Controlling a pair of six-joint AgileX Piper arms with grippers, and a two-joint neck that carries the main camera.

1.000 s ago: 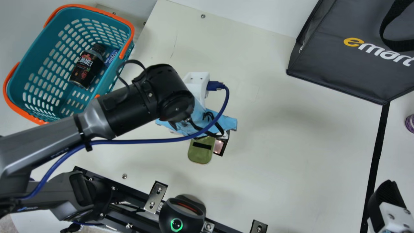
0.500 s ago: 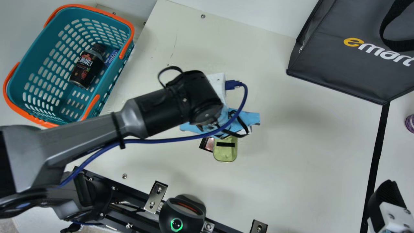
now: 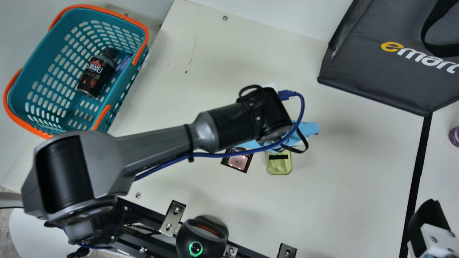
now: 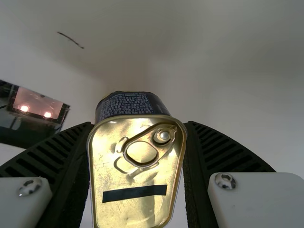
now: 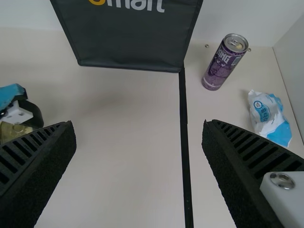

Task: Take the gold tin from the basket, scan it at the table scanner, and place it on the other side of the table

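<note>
Carrying the gold tin (image 3: 279,165) toward the robot's right, the left arm (image 3: 161,141) has drawn it clear of the table scanner (image 3: 237,161). One second ago the tin partly covered that pinkish window; now the window lies in plain sight, with bare worktop (image 3: 340,186) between the two. The pass over the scanner is probably done, though I cannot tell whether the scan registered. What remains, I judge, is to set the tin down, likely short of the black strip (image 3: 418,172).

The main view gives the route: basket (image 3: 104,11) behind the arm, dark bag (image 3: 387,71) ahead at the far edge. The left wrist view gives the grip: the left jaws are closed in on the tin, one ribbed finger (image 4: 64,156) against each side, its ring-pull lid toward the camera. Its height over the worktop I cannot judge. The lid looks smooth, so a quick stop might let it slip or tilt.

The right wrist view adds the area farther right, where a purple can (image 5: 222,65) and a blue-and-white packet (image 5: 270,118) lie past the strip. The right jaws stand wide apart, holding nothing.
</note>
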